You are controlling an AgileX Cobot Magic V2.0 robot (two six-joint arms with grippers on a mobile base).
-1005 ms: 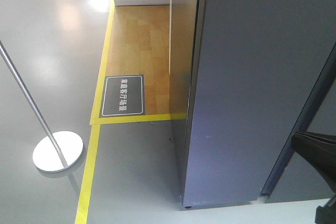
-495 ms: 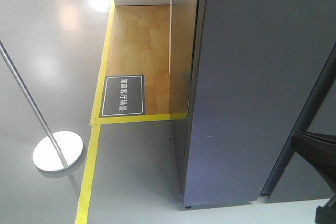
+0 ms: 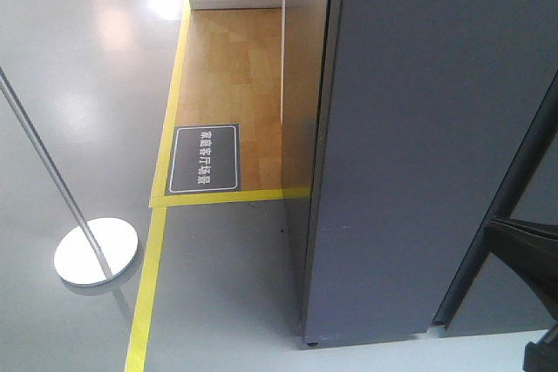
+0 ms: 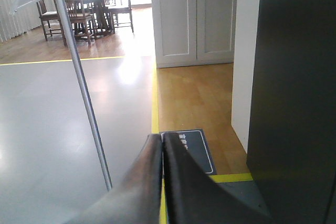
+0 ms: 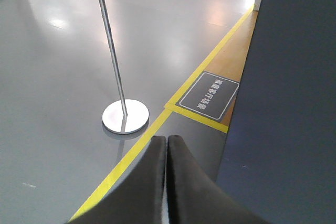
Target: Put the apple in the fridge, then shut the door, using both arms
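Observation:
The fridge (image 3: 418, 128) fills the right of the front view as a tall dark slate-grey block, and its flat grey door (image 3: 410, 215) lies flush against the body along a thin seam. The same fridge (image 4: 294, 103) shows in the left wrist view and again as a grey face (image 5: 294, 108) in the right wrist view. My left gripper (image 4: 162, 141) is shut with nothing in it, left of the fridge. My right gripper (image 5: 166, 141) is shut and empty too, beside the fridge's lower part. The apple is out of view.
A silver pole (image 3: 44, 163) on a round base (image 3: 96, 250) stands on the grey floor at the left. Yellow floor tape (image 3: 161, 215) borders a wood strip holding a dark floor sign (image 3: 204, 158). A white panelled cabinet (image 4: 194, 19) stands behind. A black arm part (image 3: 527, 254) juts in at lower right.

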